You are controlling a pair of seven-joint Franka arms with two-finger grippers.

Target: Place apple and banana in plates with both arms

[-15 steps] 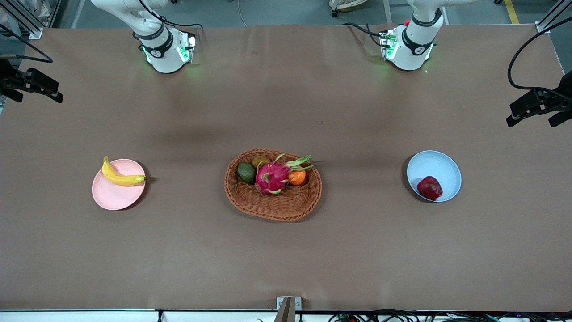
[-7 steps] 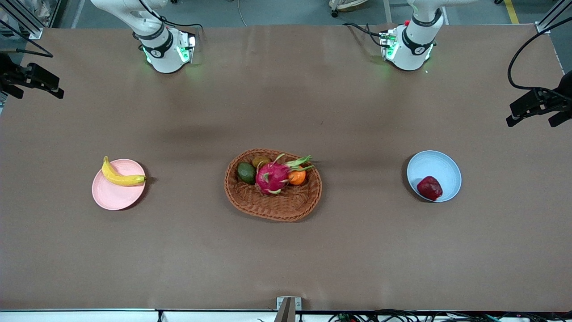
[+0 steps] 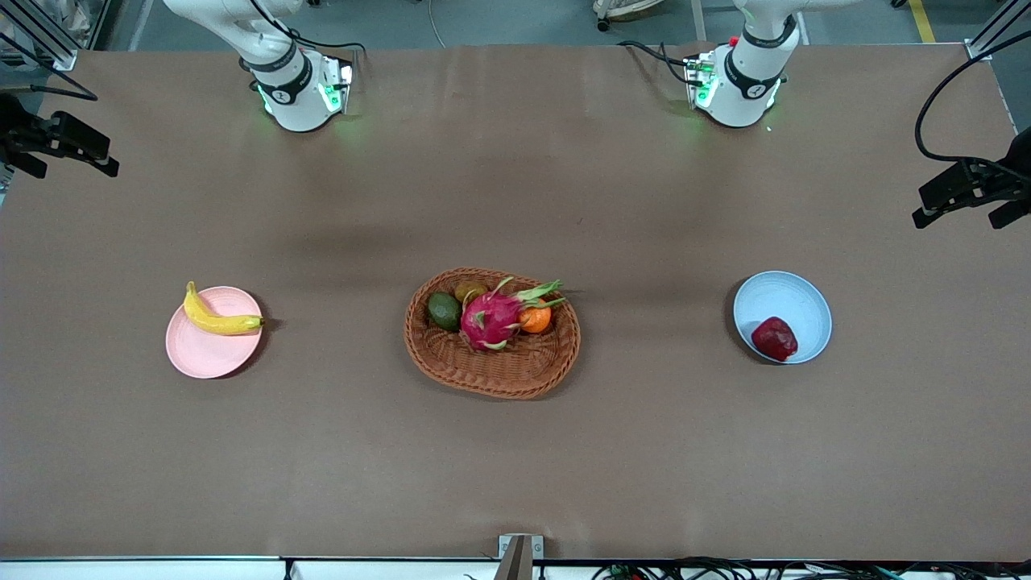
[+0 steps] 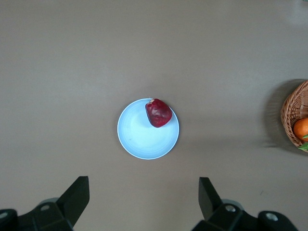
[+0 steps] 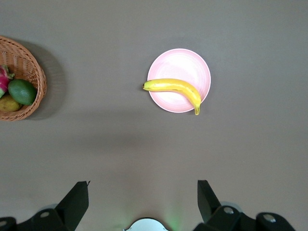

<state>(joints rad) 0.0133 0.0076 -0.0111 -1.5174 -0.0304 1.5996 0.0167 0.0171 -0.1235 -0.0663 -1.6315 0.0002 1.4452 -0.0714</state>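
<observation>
Banana (image 3: pixel 216 315) overhangs its plate (image 3: pixel 211 348) rim and might roll off; apple (image 3: pixel 774 338) sits plated; both claws (image 4: pixel 142 199) (image 5: pixel 142 199) hang released, high above.

Tabletop (image 3: pixel 515 467): flat matte brown. Banana (image 3: pixel 216 316): bright yellow, dark tips, on pale pink plate (image 3: pixel 205 354). Apple (image 3: pixel 774 338): dark red, on pale blue plate (image 3: pixel 793 294). Basket (image 3: pixel 491 374): brown woven wicker, with magenta dragon fruit (image 3: pixel 491 318) with green-tipped scales, dark green avocado (image 3: pixel 444 311), orange fruit (image 3: pixel 535 319). Arms white with black bands; left gripper (image 4: pixel 142 199) and right gripper (image 5: pixel 143 198) black.
</observation>
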